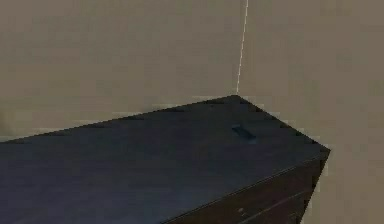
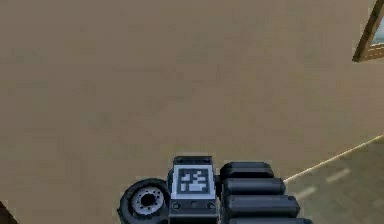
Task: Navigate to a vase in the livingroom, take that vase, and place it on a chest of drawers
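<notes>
Forward view: I see the chest filling the lower part, its dark top running into the corner of two beige walls. A small dark flat thing lies on that top near its far right edge.

Arm side view: the arm rises at the bottom edge, with a white marker and the gripper left of it. I cannot make out its fingers, their spread, or any load. A brown frame sits top right.

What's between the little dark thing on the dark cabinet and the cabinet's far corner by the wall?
Just bare top. In the forward view, nothing lies between the little dark thing and the far corner of the chest of drawers.
</notes>
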Controlling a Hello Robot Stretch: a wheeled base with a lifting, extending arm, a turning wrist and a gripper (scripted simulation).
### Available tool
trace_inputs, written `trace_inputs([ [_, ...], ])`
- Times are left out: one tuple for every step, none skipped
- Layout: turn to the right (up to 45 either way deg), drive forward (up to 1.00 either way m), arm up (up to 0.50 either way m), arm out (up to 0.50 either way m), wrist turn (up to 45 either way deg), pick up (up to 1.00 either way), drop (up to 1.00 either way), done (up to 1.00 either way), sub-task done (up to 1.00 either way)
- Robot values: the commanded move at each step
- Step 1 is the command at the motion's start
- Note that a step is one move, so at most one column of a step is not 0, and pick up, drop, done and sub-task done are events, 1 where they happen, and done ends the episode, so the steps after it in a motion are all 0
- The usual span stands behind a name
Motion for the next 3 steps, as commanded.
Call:
trace_inputs([
  [45.0,0.0,0.0,0.0,0.0,0.0,0.0,0.0,0.0],
  [45.0,0.0,0.0,0.0,0.0,0.0,0.0,0.0,0.0],
  [45.0,0.0,0.0,0.0,0.0,0.0,0.0,0.0,0.0],
])
